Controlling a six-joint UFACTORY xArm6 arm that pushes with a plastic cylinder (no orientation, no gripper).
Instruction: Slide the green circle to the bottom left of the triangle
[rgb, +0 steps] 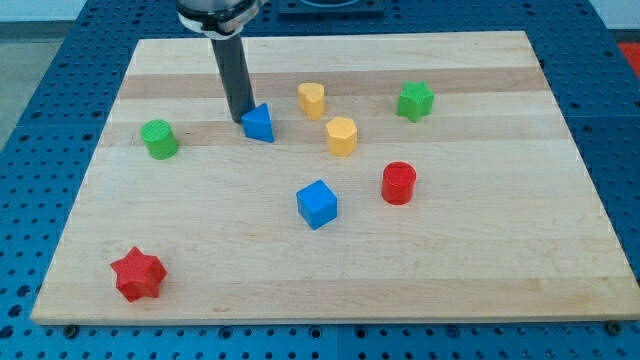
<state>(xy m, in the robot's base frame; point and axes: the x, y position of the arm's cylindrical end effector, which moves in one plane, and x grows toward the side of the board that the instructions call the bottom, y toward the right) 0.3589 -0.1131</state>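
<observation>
The green circle (159, 138) is a short green cylinder at the board's left side. The blue triangle (260, 123) lies to its right, slightly higher in the view. My tip (240, 120) rests at the triangle's left edge, touching or nearly touching it. The rod rises straight up from there to the view's top. The green circle lies well to the left of my tip, apart from it.
A yellow heart-like block (312, 100) and a yellow block (342, 136) lie right of the triangle. A green star (414, 100) is at the upper right. A red cylinder (398, 183), a blue cube (317, 204) and a red star (137, 274) lie lower. The wooden board (500, 270) sits on a blue perforated base.
</observation>
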